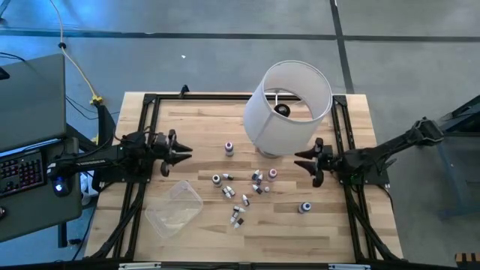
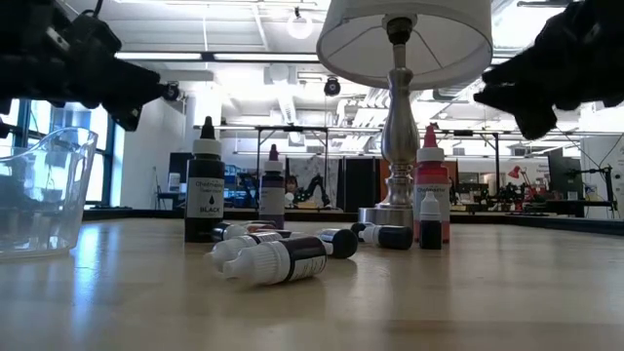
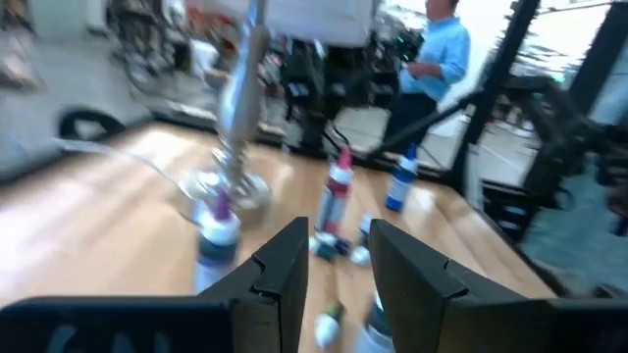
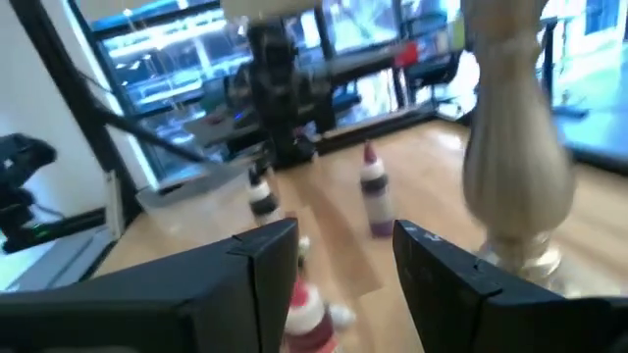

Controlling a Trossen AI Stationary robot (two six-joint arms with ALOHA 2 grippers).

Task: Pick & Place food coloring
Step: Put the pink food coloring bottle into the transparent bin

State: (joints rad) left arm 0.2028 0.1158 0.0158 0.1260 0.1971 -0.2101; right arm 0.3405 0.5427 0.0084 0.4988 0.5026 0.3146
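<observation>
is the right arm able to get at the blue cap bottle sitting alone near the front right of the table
Probably yes. The blue-capped bottle stands apart from the other bottles, with bare wood around it. The right gripper, jaws open and empty, hangs just behind it, clear of the lamp.

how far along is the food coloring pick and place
Nothing looks done: the clear tub appears empty. Nothing in hand: the left gripper and right gripper hover open, empty. Left: all the food coloring bottles, scattered beside the lamp.
</observation>
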